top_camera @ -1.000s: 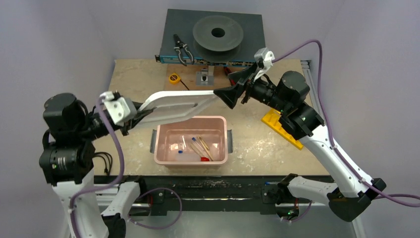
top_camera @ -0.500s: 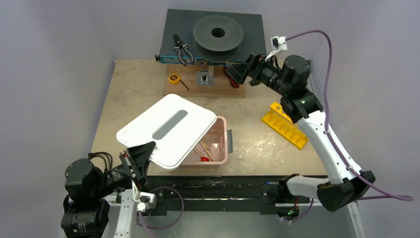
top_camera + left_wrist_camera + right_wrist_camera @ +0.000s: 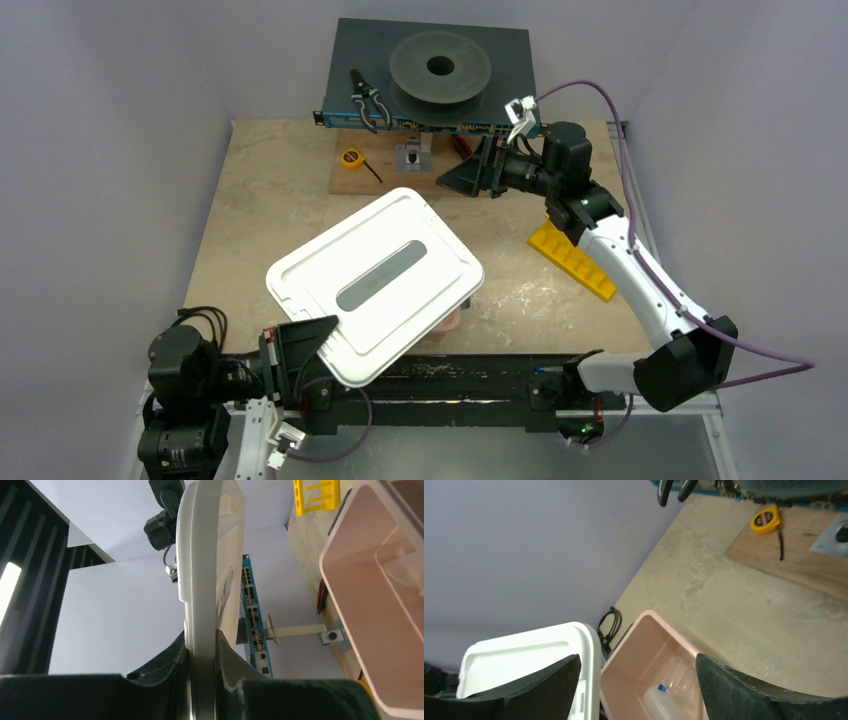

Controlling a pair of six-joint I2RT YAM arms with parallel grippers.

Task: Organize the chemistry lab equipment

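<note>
My left gripper point(image 3: 318, 346) is shut on the middle of a short side of the white lid point(image 3: 377, 282) at the table's near edge. The lid's edge is clamped between its fingers point(image 3: 172, 652). The lid point(image 3: 205, 575) hangs tilted above the pink bin point(image 3: 456, 320) and hides most of it from above. In the right wrist view the bin point(image 3: 639, 640) stands uncovered beside the lid point(image 3: 519, 660). It holds a translucent squeeze bottle point(image 3: 663, 704) and a blue-capped tube point(image 3: 662, 687). My right gripper point(image 3: 450, 183) is open and empty, over the back of the table. The wooden sticks and dish are hidden.
A yellow rack point(image 3: 572, 258) lies at the right. At the back are a wooden board point(image 3: 345, 182), a yellow tape measure point(image 3: 351, 158), pliers point(image 3: 366, 100) and a dark box with a spool point(image 3: 440, 65). Black cables point(image 3: 203, 321) lie by the left near corner.
The left arm has dropped to the near edge and swung the lid down from behind the bin to over it. The right gripper has come down a little.
</note>
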